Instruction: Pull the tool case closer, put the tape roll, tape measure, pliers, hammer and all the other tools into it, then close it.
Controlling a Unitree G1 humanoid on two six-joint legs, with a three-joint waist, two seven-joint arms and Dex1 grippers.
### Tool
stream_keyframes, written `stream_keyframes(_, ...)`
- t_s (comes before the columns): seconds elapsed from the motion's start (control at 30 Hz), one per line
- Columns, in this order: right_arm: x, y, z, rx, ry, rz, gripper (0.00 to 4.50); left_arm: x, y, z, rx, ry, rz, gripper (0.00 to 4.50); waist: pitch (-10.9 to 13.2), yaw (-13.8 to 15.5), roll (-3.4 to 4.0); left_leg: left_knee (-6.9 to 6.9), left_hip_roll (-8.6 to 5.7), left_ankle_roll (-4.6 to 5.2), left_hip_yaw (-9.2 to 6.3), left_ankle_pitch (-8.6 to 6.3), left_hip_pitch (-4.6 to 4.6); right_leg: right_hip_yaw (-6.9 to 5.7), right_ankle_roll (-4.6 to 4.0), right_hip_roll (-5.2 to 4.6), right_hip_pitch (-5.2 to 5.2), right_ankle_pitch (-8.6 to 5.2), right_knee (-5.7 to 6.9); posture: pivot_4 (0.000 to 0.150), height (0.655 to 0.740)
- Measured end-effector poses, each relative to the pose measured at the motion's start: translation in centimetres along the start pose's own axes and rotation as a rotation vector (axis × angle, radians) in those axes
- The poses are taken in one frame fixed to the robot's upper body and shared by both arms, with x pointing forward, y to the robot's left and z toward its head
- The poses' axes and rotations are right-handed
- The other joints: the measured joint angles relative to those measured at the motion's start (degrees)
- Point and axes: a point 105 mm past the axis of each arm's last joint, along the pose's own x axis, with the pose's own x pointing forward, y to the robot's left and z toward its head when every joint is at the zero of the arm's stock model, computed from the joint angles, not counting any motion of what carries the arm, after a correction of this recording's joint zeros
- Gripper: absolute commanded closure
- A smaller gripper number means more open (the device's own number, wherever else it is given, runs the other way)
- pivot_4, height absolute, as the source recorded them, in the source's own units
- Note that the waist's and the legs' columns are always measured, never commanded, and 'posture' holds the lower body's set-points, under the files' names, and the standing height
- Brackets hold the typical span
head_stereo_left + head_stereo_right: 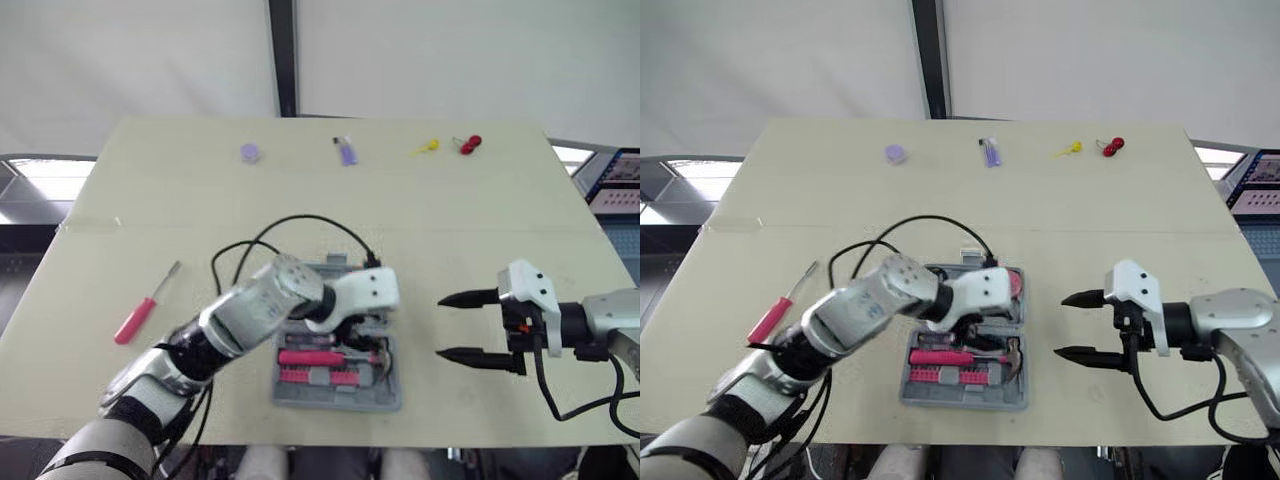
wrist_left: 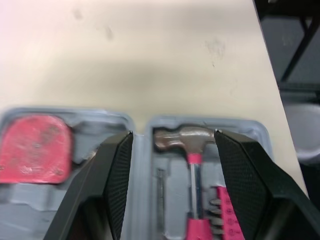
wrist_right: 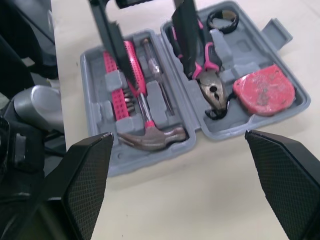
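Our silver left arm (image 1: 240, 320) at lower left and right arm (image 1: 612, 318) at right edge wear white wrist shells; black cables (image 1: 300, 217) loop off them; fingers (image 3: 85, 180) are black, cross-hatched

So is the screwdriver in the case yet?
No, the screwdriver lies on the table, apart from the case.

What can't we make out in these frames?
- Head views: the left arm covers the far half of the tool case; contents there are hidden.
- Head views: four small items at the table's far edge are too small to identify.
- Left wrist view: the hammer handle runs out of the frame.
- Right wrist view: the left arm's fingers cover part of the pliers handles.
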Motion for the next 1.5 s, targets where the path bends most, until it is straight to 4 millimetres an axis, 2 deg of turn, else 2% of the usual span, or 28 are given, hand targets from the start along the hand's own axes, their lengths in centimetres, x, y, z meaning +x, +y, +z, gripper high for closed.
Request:
stream_keyframes(0.1, 0.3, 0.2, 0.8, -0.004, -0.026, 0.006, 0.0, -1.7, 0.2, -2.6, -0.034, -0.147, 0.01, 2.58, 0.0, -0.2, 0.03, -0.02, 0.0, 0.0, -0.01, 0.0, -0.01, -0.03, 0.0, 0.0, -0.01, 0.0, 0.0, 0.15, 0.74)
stream_keyframes(0.2, 0.5, 0.0, 1.3, -0.006, -0.038, 0.001, 0.0, -2.5, -1.4, -4.1, -0.05, -0.275, -0.017, 4.1, 0.0, 0.0, 0.03, 0.03, -0.01, 0.01, -0.03, -0.01, -0.06, -0.03, 0.0, -0.02, 0.02, 0.01, -0.02, 0.15, 0.74)
stream_keyframes(0.23, 0.5, -0.1, 1.5, -0.011, -0.041, -0.003, 0.0, -2.5, -2.0, -4.9, -0.053, -0.288, -0.022, 4.43, 0.0, 0.2, 0.03, 0.03, -0.01, 0.01, -0.03, -0.01, -0.05, -0.03, 0.0, -0.02, 0.03, 0.01, -0.02, 0.15, 0.74)
stream_keyframes(0.37, 0.5, -0.3, 1.6, -0.01, -0.04, -0.012, 0.0, -2.1, -3.9, -7.8, -0.068, -0.282, -0.042, 4.43, 0.0, 0.5, 0.03, 0.04, -0.01, 0.01, -0.02, -0.01, -0.05, -0.03, 0.01, -0.02, 0.04, 0.01, -0.02, 0.15, 0.74)
stream_keyframes(0.57, 0.4, -0.6, 1.9, -0.021, -0.044, -0.02, 0.0, -0.2, -3.8, -9.5, -0.072, -0.241, -0.015, 4.43, 0.0, 0.2, 0.05, 0.02, -0.02, 0.01, 0.0, -0.01, 0.0, -0.03, 0.02, -0.01, 0.05, 0.02, 0.0, 0.15, 0.74)
stream_keyframes(0.87, 0.4, -0.6, 1.8, -0.016, -0.041, -0.022, 0.0, 1.0, -3.3, -10.3, -0.074, -0.2, 0.002, 4.43, 0.0, 0.1, 0.05, 0.02, -0.02, 0.01, 0.0, -0.01, 0.01, -0.04, 0.02, -0.01, 0.05, 0.02, 0.01, 0.15, 0.74)
stream_keyframes(1.27, 0.3, -0.5, 1.3, -0.004, -0.026, -0.025, 0.0, 1.2, -3.4, -10.3, -0.046, -0.196, -0.007, 4.43, 0.0, 0.1, 0.06, 0.02, -0.02, 0.01, 0.0, -0.01, 0.02, -0.04, 0.02, -0.01, 0.06, 0.02, 0.0, 0.15, 0.74)
stream_keyframes(1.5, 0.2, -0.7, 1.2, -0.002, -0.02, -0.033, 0.0, 1.5, -3.6, -10.3, 0.085, -0.146, -0.032, 4.43, -0.1, 0.1, 0.08, 0.02, -0.02, 0.01, 0.0, -0.01, 0.04, -0.04, 0.02, -0.01, 0.08, 0.02, 0.0, 0.15, 0.74)
